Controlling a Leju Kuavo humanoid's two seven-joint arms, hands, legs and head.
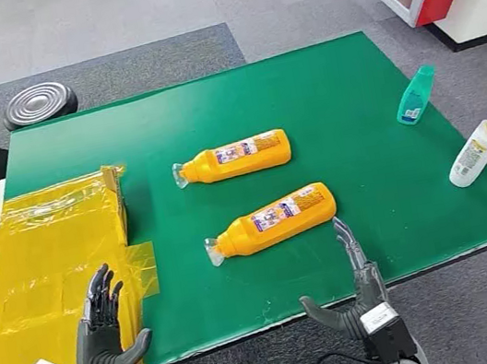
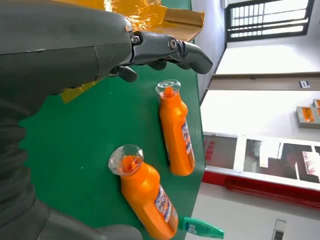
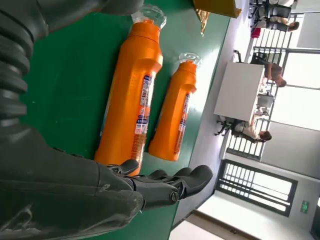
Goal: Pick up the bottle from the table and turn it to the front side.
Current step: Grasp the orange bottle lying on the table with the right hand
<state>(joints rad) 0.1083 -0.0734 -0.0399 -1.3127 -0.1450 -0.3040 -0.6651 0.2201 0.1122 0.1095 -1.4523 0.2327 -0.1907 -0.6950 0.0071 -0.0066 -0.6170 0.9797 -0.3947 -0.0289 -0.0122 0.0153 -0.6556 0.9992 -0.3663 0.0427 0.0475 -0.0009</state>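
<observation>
Orange bottle (image 1: 271, 220), the nearer of two, lies on its side on the green bench (image 1: 355, 107), clear cap toward the robot's left, label facing up. A second orange bottle (image 1: 233, 157) lies parallel to it, farther back. In the head view, the right hand (image 1: 349, 293) hovers at the bench's near edge, just short of the nearer bottle, fingers (image 1: 347, 241) spread and holding nothing. The left hand (image 1: 102, 327) is raised over yellow plastic sheeting (image 1: 42, 262) at the bench's left end, fingers apart and empty. A teal bottle (image 1: 416, 95) and a white bottle with a yellow cap (image 1: 475, 152) stand near the bench's right edge. A round black stool (image 1: 39, 103) stands on the grey carpet behind the bench.

From the left wrist view, the left hand's fingers (image 2: 166, 50) extend open above the green surface, both orange bottles lying beyond them with clear caps toward the camera, and the teal bottle past the nearer one.

From the right wrist view, the right hand's fingers (image 3: 170, 182) stretch out open just beside the base of the nearer orange bottle, not touching it; the second bottle lies alongside.
</observation>
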